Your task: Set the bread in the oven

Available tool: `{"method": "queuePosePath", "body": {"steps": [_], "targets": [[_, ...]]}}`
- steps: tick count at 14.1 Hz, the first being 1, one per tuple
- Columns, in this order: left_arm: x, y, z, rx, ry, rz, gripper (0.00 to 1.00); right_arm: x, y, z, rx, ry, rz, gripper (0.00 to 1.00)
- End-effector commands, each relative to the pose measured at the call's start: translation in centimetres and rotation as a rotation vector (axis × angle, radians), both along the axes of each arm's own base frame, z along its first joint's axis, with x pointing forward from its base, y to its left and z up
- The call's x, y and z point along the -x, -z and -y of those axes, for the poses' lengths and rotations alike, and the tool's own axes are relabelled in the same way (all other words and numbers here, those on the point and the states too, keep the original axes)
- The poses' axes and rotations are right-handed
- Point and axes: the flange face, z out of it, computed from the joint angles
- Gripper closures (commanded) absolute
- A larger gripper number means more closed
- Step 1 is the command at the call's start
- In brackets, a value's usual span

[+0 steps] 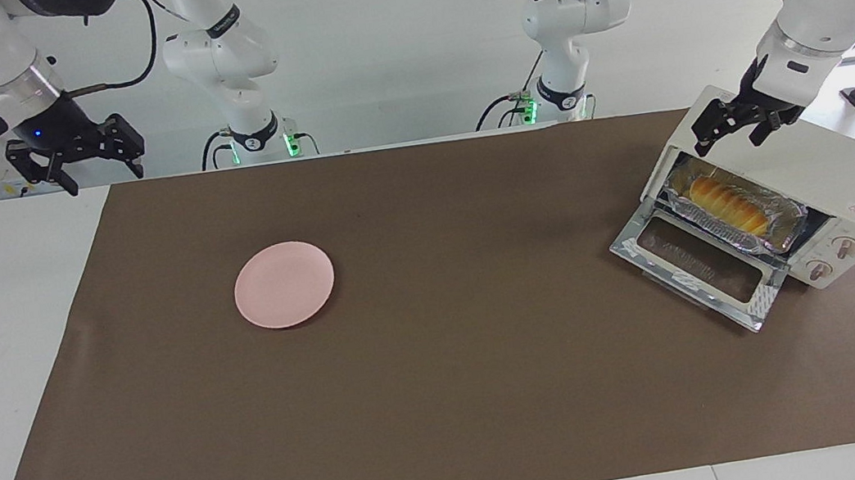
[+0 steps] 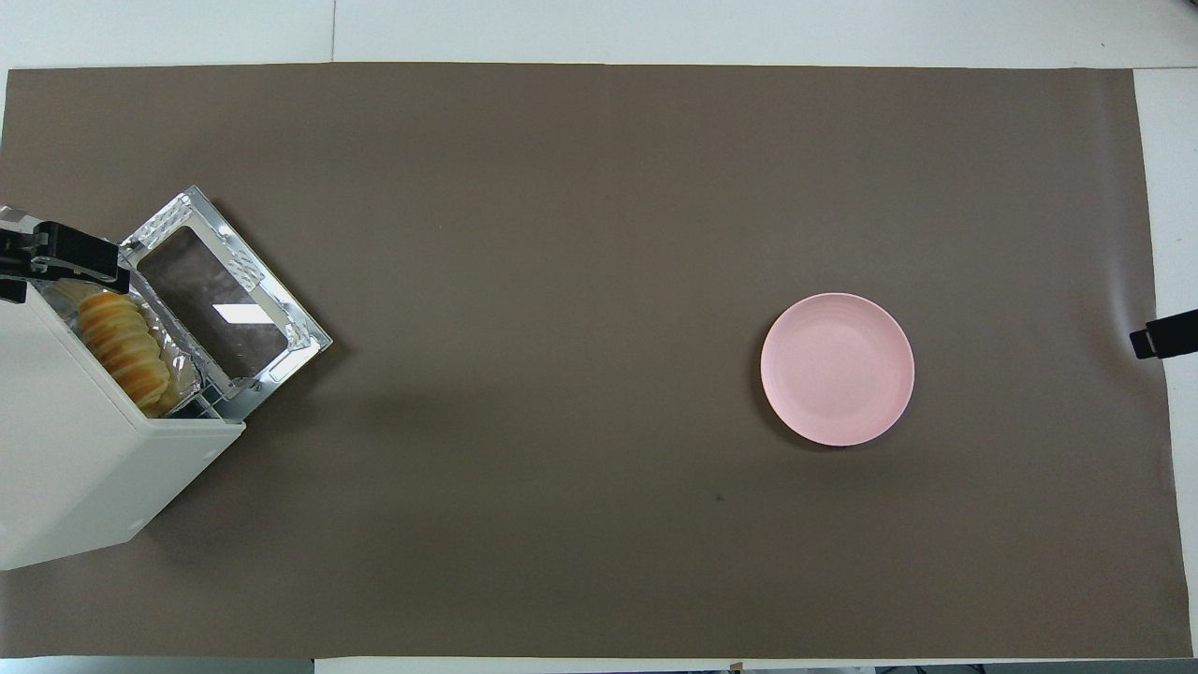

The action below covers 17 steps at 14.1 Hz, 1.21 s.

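The golden ridged bread point(image 1: 727, 204) point(image 2: 122, 351) lies in a crinkled foil tray point(image 1: 784, 216) on the rack inside the cream-white oven point(image 1: 831, 166) point(image 2: 75, 449). The oven's glass door point(image 1: 695, 264) point(image 2: 223, 301) hangs open, dropped flat toward the mat. My left gripper point(image 1: 728, 137) point(image 2: 65, 262) hovers open over the oven's top front corner, just above the opening, holding nothing. My right gripper point(image 1: 96, 172) waits open in the air over the table's edge at the right arm's end; only its tip point(image 2: 1161, 337) shows in the overhead view.
A round pink plate point(image 1: 284, 284) point(image 2: 837, 369) sits bare on the brown mat point(image 1: 449, 402), toward the right arm's end. The oven stands at an angle at the left arm's end, its power cord trailing off the table edge.
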Motion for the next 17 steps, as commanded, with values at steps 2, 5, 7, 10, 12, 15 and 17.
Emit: {"method": "queuePosePath", "body": {"steps": [2,5,7,10,12,15,17], "targets": [[1.0,-0.3,0.4,0.014,0.018,-0.007,0.0,0.4,-0.3,-0.1,-0.02,0.009,-0.003,0.0],[1.0,-0.2,1.8,0.016,0.061,-0.004,0.0,0.4,-0.3,-0.1,-0.02,0.009,-0.003,0.0],[0.9,-0.1,2.2,0.016,0.068,0.001,0.0,0.4,-0.3,-0.1,-0.02,0.009,-0.003,0.0],[1.0,-0.1,2.2,0.018,0.091,-0.006,0.0,0.4,-0.3,-0.1,-0.02,0.009,-0.003,0.0],[1.0,0.0,2.2,0.018,0.093,-0.005,0.0,0.4,-0.3,-0.1,-0.02,0.009,-0.003,0.0],[0.9,-0.1,2.1,0.017,0.086,0.001,0.0,0.4,-0.3,-0.1,-0.02,0.009,-0.003,0.0],[0.9,-0.1,2.1,0.019,0.086,0.001,0.0,0.4,-0.3,-0.1,-0.02,0.009,-0.003,0.0]]}}
